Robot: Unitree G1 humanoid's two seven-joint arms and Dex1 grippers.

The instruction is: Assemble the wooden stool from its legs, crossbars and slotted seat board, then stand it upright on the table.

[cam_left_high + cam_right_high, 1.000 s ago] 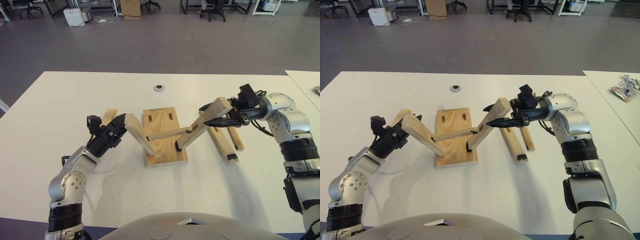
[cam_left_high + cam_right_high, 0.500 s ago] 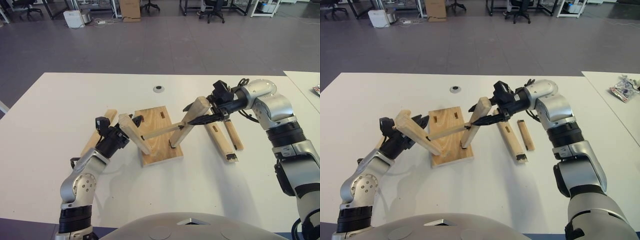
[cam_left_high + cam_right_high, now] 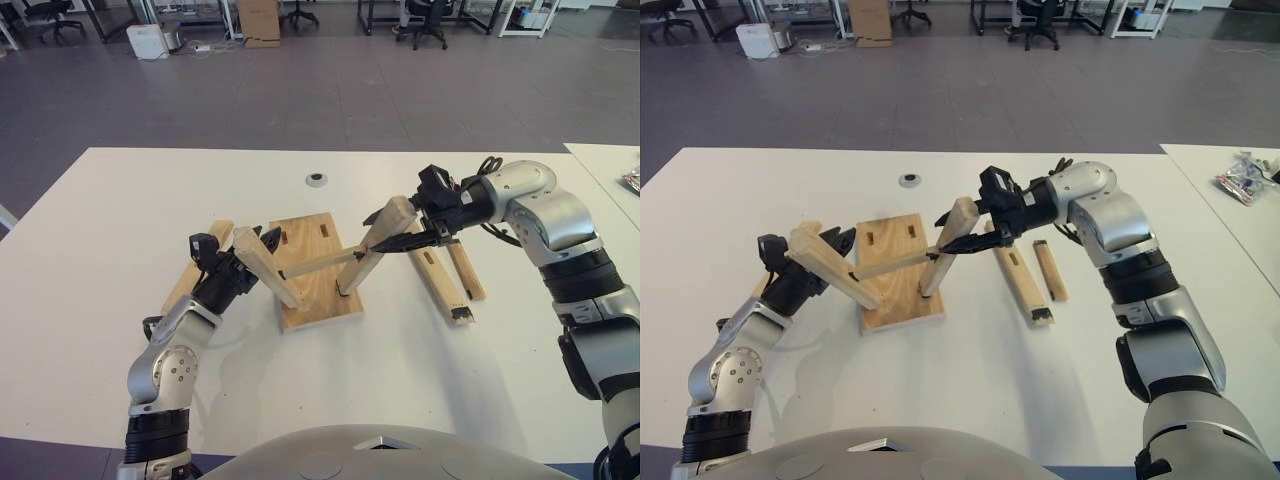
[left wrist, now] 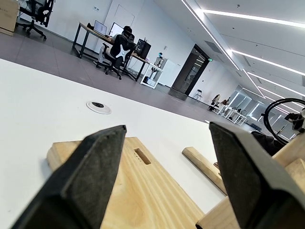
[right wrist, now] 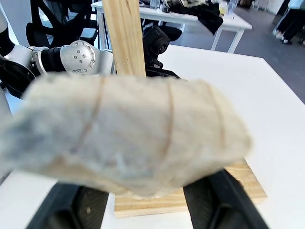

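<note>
We found the right gripper (image 3: 386, 233) clamped on the right leg (image 3: 364, 266), crossbar (image 3: 320, 265) lying leftward over the board (image 3: 325, 306) to the left leg (image 3: 270, 278); left gripper's (image 3: 252, 254) hold unclear.

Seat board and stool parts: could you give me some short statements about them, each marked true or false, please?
1. The right gripper is shut on a leg. True.
2. The seat board stands upright on its edge. False: it lies flat on the table.
3. A crossbar joins that leg to a second leg. True.
4. Nothing lies on the table to the right of the seat board. False: two loose legs lie there, side by side.
</note>
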